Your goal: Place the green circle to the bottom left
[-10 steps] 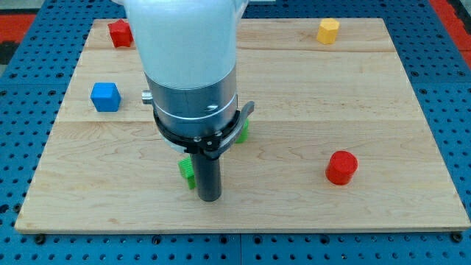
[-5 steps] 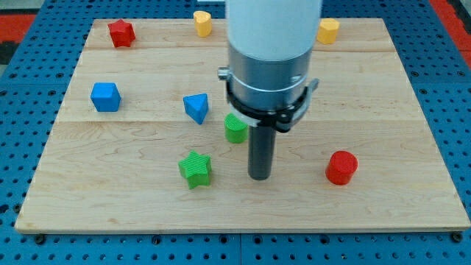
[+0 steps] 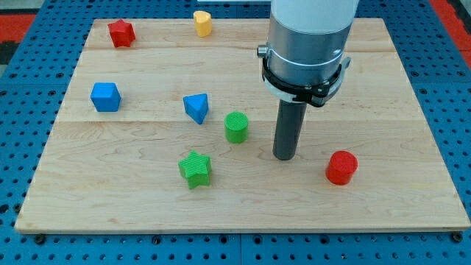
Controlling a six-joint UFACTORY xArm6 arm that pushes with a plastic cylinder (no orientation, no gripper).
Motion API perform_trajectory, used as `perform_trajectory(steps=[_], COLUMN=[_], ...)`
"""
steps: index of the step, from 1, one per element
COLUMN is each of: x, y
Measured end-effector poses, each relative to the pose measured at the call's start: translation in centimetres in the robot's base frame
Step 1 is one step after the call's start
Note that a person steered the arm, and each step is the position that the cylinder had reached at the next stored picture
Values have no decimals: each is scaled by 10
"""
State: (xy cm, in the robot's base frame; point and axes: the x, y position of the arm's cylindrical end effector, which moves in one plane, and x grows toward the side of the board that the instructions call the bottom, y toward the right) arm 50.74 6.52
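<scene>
The green circle [image 3: 236, 126] is a short green cylinder near the middle of the wooden board [image 3: 88, 184]. My tip [image 3: 285, 157] rests on the board to the right of it and slightly lower, about a block's width apart, not touching it. A green star [image 3: 195, 169] lies below and to the left of the circle. A blue triangle [image 3: 196, 107] lies just up and left of the circle.
A red cylinder [image 3: 341, 167] sits right of my tip. A blue cube [image 3: 105, 96] is at the left, a red star [image 3: 121, 33] at the top left, a yellow block [image 3: 202, 23] at the top. The arm's body hides the top right.
My tip has moved to the right across the board, from beside the green star to the right of the green circle. The blocks have stayed where they were.
</scene>
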Motion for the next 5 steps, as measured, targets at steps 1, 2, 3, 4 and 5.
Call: perform_trajectory(steps=[1, 2, 3, 4, 5], x=[-15, -50, -61, -61, -61], y=[-4, -43, -121, -186, -173])
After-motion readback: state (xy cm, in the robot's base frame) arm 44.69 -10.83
